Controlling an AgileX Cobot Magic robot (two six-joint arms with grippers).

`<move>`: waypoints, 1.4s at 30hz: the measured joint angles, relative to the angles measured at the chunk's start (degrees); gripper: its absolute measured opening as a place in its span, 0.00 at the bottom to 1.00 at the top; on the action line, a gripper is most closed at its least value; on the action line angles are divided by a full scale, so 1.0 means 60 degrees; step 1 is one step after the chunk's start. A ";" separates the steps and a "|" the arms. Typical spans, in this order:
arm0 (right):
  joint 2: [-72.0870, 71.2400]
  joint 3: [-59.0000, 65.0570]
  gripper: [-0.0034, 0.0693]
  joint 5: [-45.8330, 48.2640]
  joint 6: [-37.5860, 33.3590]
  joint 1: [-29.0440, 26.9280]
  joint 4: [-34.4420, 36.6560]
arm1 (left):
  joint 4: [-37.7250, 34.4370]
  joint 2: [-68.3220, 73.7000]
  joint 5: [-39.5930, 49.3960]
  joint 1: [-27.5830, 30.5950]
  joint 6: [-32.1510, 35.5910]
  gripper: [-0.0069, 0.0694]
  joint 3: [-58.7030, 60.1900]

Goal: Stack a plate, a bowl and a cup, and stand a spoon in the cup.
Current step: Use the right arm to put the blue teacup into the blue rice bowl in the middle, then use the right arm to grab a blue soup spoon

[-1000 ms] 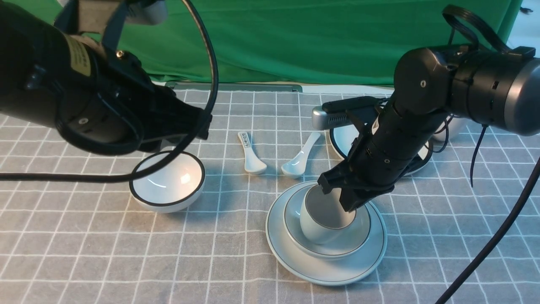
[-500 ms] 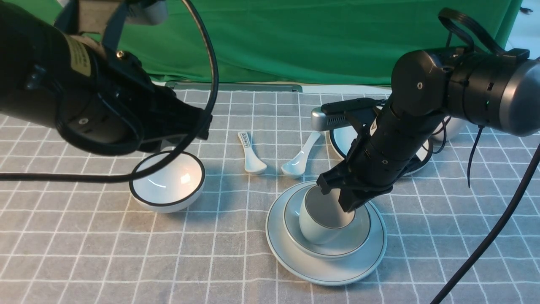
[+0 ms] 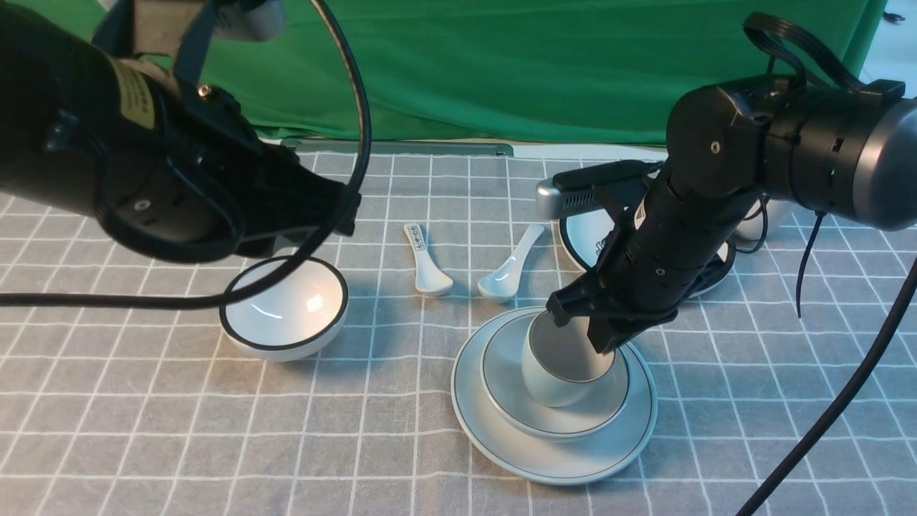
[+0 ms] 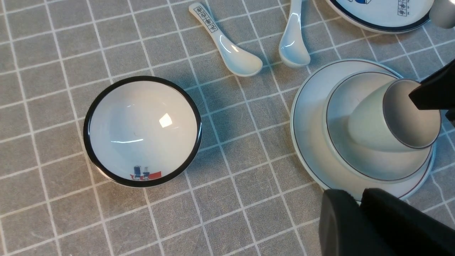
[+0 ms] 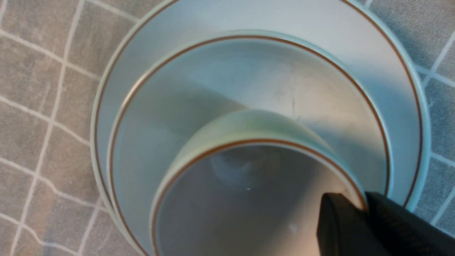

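- Gripping the cup by its rim, the right end effector has one finger inside the mouth and one outside, closed on the wall on the side nearest its own arm.
- The cup is tilted, with its mouth leaning toward that arm and its base down inside the bowl. I cannot tell whether the base sits flat.
- The bowl sits roughly centred on the plate, with a band of plate rim showing all round it.
- The spoon lies on the table just beyond the plate's far edge, scoop end nearest the plate, close but apart.
- A printed-handle spoon lies beside it on the left.
- A black-rimmed bowl stands well apart to the left, separated from the plate by a broad stretch of gridded cloth.
- A black-rimmed plate lies behind the right arm, largely hidden, near the plate's far right edge.
- The left end effector is raised over the left of the table, its fingers pressed together on nothing.
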 joint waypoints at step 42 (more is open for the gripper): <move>0.1556 -0.5483 0.62 0.1704 -0.0181 -0.1419 0.0997 | -0.0028 0.0000 0.0158 0.0000 0.0011 0.17 0.0000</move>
